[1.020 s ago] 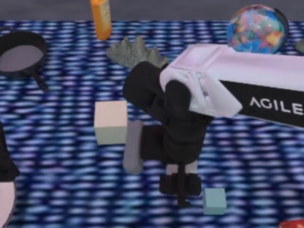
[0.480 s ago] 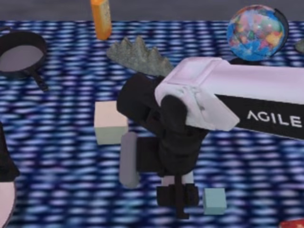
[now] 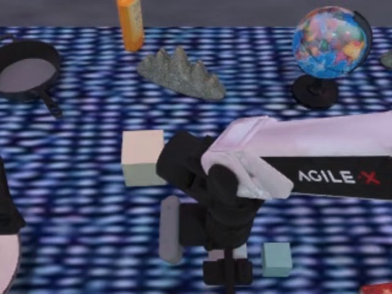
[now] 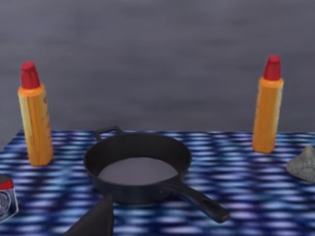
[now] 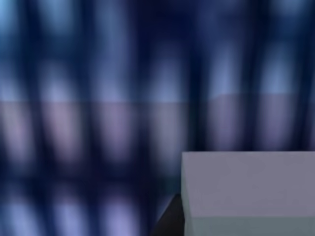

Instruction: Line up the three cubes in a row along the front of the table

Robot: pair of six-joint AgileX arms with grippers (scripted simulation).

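Working across the table point(image 3: 73, 184) from left to right, the left arm sits parked at the left edge, its gripper out of the top view and not identifiable in its own wrist view, so its jaw state is not reported. The large cream-pink cube point(image 3: 143, 157) rests left of centre, set back from the front edge and clear of the right arm. Next comes the right gripper point(image 3: 228, 272), reaching down near the front edge at centre; the medium grey-lavender cube point(image 5: 248, 191) fills the lower part of the right wrist view close to the camera, which suggests it lies at or between the jaws, though the arm hides it almost entirely from above. Whether the jaws are closed on this cube or spread around it cannot be told. The small teal-grey cube point(image 3: 277, 258) stands just beside the gripper on its right, near the front edge and apart from it. The step in hand appears to be placing the medium cube in the row. To do it well, keep the cube square to the front edge, level with the teal-grey cube, leave a clear gap between the two, and lift away vertically so neither cube is nudged. The cream-pink cube remains to be brought forward.
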